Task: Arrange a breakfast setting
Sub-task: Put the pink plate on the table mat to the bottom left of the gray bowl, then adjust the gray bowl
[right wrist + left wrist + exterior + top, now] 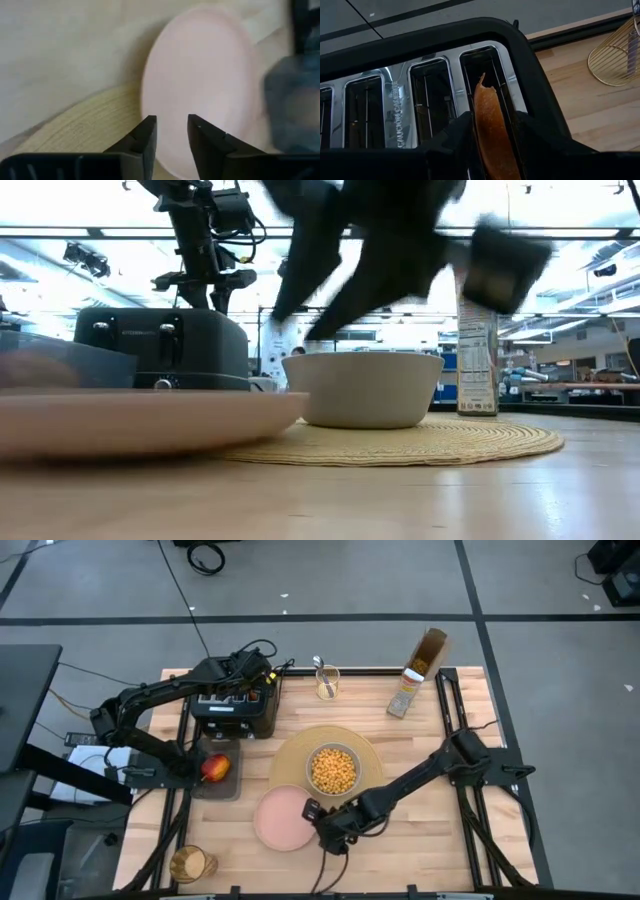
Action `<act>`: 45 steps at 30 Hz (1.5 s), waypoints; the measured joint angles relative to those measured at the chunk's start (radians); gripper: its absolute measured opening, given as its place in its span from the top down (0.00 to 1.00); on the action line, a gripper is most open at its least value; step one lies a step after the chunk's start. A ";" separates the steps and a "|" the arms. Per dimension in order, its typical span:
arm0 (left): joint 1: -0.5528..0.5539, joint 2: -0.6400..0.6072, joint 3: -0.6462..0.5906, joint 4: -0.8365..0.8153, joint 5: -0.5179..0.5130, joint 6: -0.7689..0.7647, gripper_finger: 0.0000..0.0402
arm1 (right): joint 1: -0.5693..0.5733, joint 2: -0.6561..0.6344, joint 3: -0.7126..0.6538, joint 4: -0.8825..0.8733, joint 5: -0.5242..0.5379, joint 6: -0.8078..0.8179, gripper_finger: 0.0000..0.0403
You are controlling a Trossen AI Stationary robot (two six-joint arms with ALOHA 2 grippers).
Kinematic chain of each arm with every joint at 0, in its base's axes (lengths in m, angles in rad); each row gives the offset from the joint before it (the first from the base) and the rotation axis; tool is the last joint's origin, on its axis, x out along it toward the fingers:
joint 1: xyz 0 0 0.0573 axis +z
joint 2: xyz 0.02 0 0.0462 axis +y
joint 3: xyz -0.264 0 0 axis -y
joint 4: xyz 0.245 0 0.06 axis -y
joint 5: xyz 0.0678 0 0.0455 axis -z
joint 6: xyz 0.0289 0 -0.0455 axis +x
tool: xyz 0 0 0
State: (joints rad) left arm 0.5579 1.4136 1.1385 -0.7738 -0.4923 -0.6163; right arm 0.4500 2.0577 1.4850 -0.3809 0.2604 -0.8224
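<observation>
Meanwhile, left gripper [492,131] straddles toast slice [490,130] upright, lengthwise in toaster [420,90] slot.

Bare table [430,830] lies open right of the pink plate [283,820]. The cereal-filled bowl [333,769] on the placemat [375,755] crowds the plate's far edge. Toaster [235,712], spoon glass [326,682] and cereal box [418,675] line the back.
</observation>
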 joint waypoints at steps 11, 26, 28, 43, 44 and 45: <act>0.000 0.000 0.000 0.001 0.001 0.000 0.63 | -0.055 -0.336 -0.057 -0.501 -0.177 0.572 0.67; 0.000 0.000 0.000 0.004 0.001 0.001 0.63 | -0.276 -0.520 -0.542 -0.295 -0.172 0.774 0.67; 0.000 0.000 0.000 0.004 0.001 0.001 0.63 | -0.297 -0.497 -0.542 -0.267 -0.146 0.759 0.67; 0.000 0.000 0.000 0.003 0.018 0.002 0.63 | -0.347 -0.474 -0.543 -0.118 -0.167 0.688 0.67; 0.000 0.000 0.000 0.004 0.019 0.002 0.63 | -0.347 -0.474 -0.543 -0.118 -0.169 0.689 0.67; 0.000 0.000 0.000 0.004 0.019 0.002 0.63 | -0.347 -0.474 -0.543 -0.120 -0.169 0.690 0.67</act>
State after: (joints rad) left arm 0.5575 1.4136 1.1385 -0.7696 -0.4736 -0.6144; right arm 0.1032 1.5837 0.9424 -0.5005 0.0912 -0.1320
